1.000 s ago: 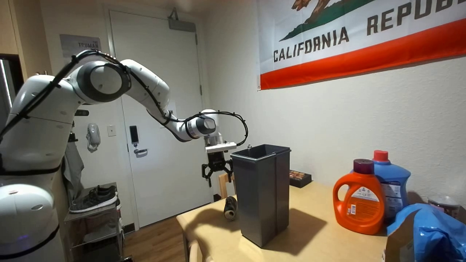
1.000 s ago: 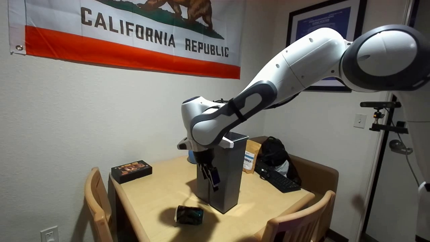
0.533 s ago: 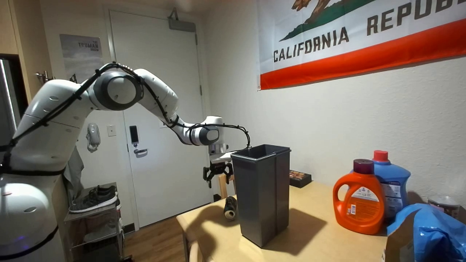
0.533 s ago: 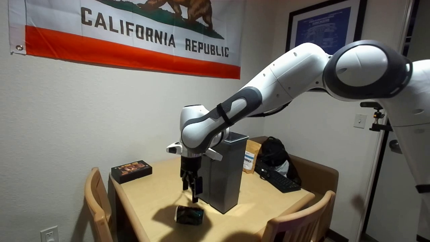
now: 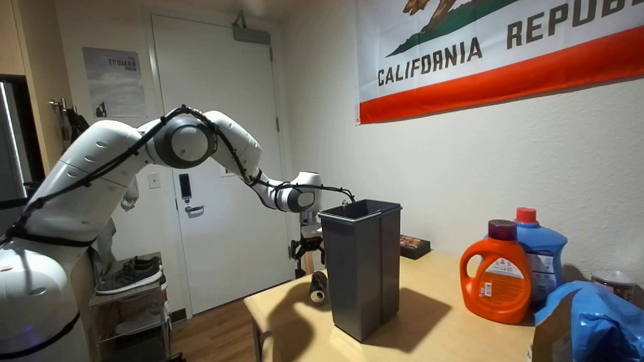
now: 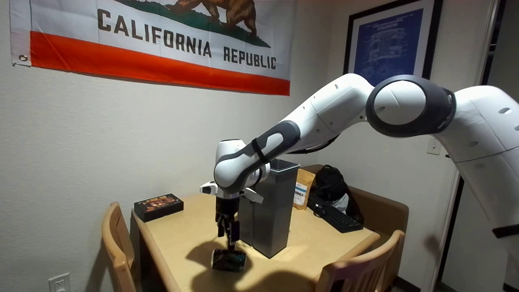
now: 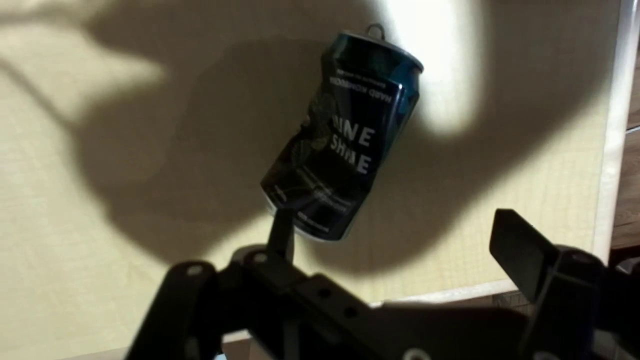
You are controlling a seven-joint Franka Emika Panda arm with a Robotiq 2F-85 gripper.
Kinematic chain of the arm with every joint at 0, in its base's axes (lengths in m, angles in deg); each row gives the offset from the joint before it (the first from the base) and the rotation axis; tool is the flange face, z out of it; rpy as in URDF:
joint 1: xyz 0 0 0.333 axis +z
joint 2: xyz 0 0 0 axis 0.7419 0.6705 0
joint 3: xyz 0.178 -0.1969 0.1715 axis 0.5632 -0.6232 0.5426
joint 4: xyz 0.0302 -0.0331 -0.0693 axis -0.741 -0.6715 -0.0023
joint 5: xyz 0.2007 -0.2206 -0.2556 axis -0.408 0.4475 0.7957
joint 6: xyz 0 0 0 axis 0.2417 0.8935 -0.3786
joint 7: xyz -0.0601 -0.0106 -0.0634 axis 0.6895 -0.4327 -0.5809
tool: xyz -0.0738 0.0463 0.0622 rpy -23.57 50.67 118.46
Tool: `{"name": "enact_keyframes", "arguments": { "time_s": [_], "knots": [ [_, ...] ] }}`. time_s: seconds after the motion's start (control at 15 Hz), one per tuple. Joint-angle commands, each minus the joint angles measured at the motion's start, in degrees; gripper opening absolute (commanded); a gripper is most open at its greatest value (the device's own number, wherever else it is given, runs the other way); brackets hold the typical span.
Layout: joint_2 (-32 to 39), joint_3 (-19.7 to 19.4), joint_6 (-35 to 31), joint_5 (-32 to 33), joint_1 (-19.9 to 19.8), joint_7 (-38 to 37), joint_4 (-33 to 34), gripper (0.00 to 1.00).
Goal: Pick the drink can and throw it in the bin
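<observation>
The dark, dented drink can [image 5: 317, 289] lies on its side on the wooden table, close beside the bin. It also shows in an exterior view [image 6: 228, 260] and in the wrist view [image 7: 345, 135], where its pull tab points up the picture. The tall dark grey bin [image 5: 359, 271] stands upright on the table and also shows in an exterior view [image 6: 269, 219]. My gripper [image 6: 227, 239] points down above the can, with nothing between its fingers. In the wrist view the fingers [image 7: 392, 220] are wide apart, and one fingertip overlaps the can's lower end. The bin partly hides the gripper [image 5: 309, 254].
Table edges [image 7: 607, 150] run near the can in the wrist view. A black box [image 6: 158, 207] lies at a table corner. Detergent bottles [image 5: 498, 281] and a blue bag [image 5: 604, 322] stand beyond the bin. Chairs [image 6: 117, 247] stand at the table; a keyboard [image 6: 340, 219] lies behind.
The arm has come down, bringing my gripper from beside the bin to low over the can, moving left and down in an exterior view. The can and bin have not moved.
</observation>
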Motion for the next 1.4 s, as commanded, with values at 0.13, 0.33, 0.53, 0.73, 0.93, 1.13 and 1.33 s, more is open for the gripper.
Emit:
{"name": "enact_keyframes", "arguments": {
  "time_s": [0.13, 0.33, 0.53, 0.73, 0.93, 1.13, 1.33],
  "knots": [
    [4.9, -1.4, 0.9, 1.4, 0.2, -1.9, 6.0, 1.0],
    [6.2, -2.6, 0.8, 3.7, 1.3, -3.4, 7.6, 1.0],
    [6.4, -4.8, 0.8, 9.8, 3.9, -8.0, 8.1, 1.0],
    [6.2, -6.2, 2.6, 15.9, 6.5, -12.5, 8.3, 1.0],
    [6.4, -6.1, 4.4, 19.5, 7.9, -14.5, 8.8, 1.0],
    [6.4, -5.4, 5.7, 20.7, 8.4, -14.7, 9.1, 1.0],
    [6.8, -4.8, 6.4, 20.2, 8.1, -14.0, 9.6, 1.0]
  ]
}}
